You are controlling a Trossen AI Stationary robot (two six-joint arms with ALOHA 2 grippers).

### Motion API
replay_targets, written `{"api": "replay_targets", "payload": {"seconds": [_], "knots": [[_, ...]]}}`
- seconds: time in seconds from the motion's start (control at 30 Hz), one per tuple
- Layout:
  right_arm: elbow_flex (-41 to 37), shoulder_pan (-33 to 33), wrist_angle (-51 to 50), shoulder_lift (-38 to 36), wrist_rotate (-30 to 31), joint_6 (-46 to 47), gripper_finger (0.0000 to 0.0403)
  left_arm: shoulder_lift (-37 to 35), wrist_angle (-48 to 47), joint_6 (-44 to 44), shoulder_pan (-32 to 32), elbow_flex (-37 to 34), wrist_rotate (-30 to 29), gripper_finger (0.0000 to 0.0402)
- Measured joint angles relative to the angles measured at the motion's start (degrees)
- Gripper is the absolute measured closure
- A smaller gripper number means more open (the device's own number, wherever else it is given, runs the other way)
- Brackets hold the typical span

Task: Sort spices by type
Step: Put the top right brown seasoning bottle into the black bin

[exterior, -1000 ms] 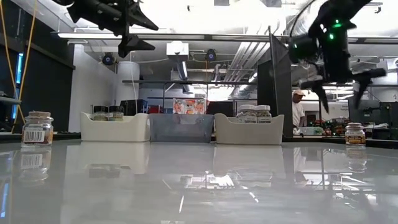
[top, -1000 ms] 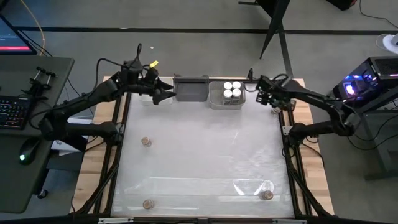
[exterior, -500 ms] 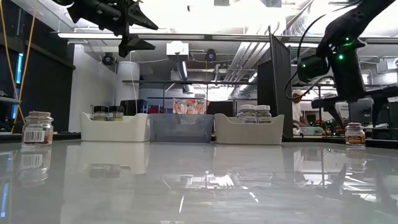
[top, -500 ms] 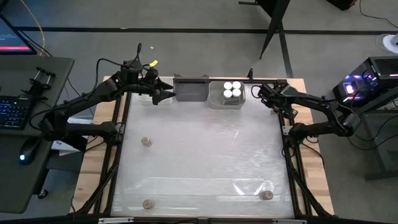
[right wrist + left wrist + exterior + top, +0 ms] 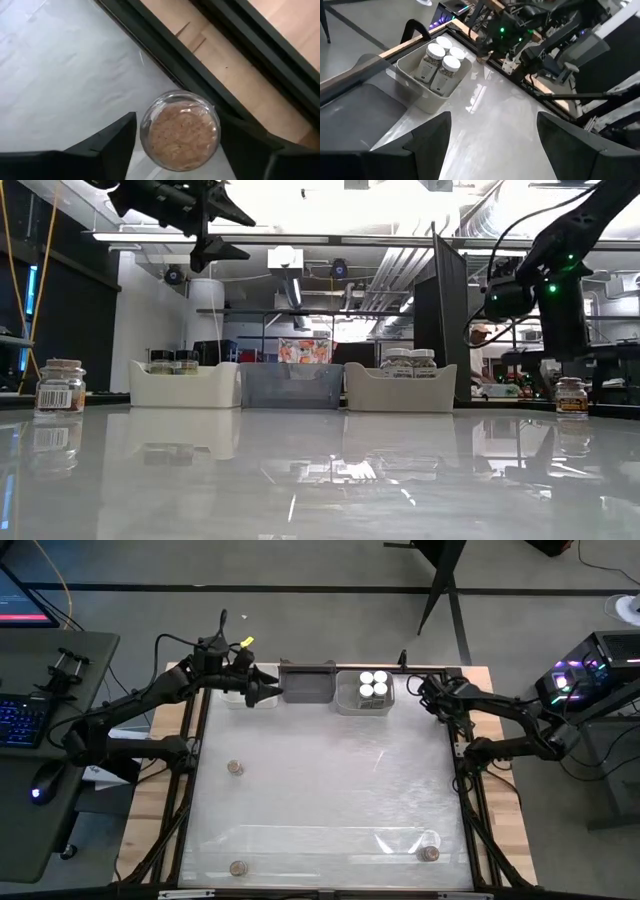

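Nearby, black frame rail [image 5: 165,60] beside cork-capped jar [image 5: 180,131]

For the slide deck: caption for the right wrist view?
Right gripper open, straddling a cork-capped jar at the table's edge.

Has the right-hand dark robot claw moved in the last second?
Yes. The right gripper has come down toward the table at its right edge, now straddling a cork-capped jar.

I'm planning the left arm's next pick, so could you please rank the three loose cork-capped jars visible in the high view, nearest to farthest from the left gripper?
Measured from the left gripper, at the table's far left:
1. Cork-capped jar on the left side, mid-table.
2. Cork-capped jar at the near-left corner.
3. Cork-capped jar at the near-right corner.
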Motion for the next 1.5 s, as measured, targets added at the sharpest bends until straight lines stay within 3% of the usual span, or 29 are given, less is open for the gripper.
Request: {"api": "replay_targets", "payload": {"seconds": [0.17, 0.43, 0.6, 0.73, 0.8, 0.9, 1.07, 1.17, 1.3, 1.5], "knots": [[-0.06, 0.04, 0.10, 0.00, 2.65, -5.49, 0.0216, 0.02, 6.13, -3.23, 0.00, 0.00, -0.22, 0.0119], [0.93, 3.02, 3.32, -1.38, 3.42, -18.27, 0.0217, 0.02, 23.13, -12.65, -0.07, 0.00, -0.07, 0.0119], [8.08, 9.75, 5.39, -7.02, 9.49, -28.31, 0.0217, -0.06, 37.21, -22.21, -1.39, 0.04, 3.25, 0.0119], [14.83, 14.57, 18.18, -10.07, 8.16, -40.68, 0.0217, -0.13, 44.03, -27.47, -4.15, 0.07, 2.10, 0.0119], [18.25, 15.94, 25.23, -9.00, 4.02, -46.81, 0.0217, -0.13, 44.67, -28.67, -5.73, 0.07, -0.23, 0.0119], [25.54, 17.03, 27.32, -3.26, -2.97, -52.18, 0.0217, -0.01, 44.48, -27.83, -7.91, 0.07, -5.30, 0.0119], [39.36, 20.32, 23.79, 10.72, -8.22, -58.85, 0.0217, 0.11, 45.17, -27.15, -9.69, 0.07, -10.69, 0.0119], [46.03, 21.86, 22.00, 19.10, -9.34, -60.68, 0.0217, 0.11, 48.81, -27.67, -10.18, 0.07, -10.27, 0.0119], [54.29, 22.63, 21.38, 28.96, -12.37, -61.76, 0.0217, 0.05, 54.73, -28.67, -10.72, 0.07, -5.40, 0.0119], [66.07, 22.91, 16.20, 41.80, -12.50, -61.92, 0.0217, -0.52, 56.64, -28.61, -10.71, 0.07, -0.68, 0.0119]]}}
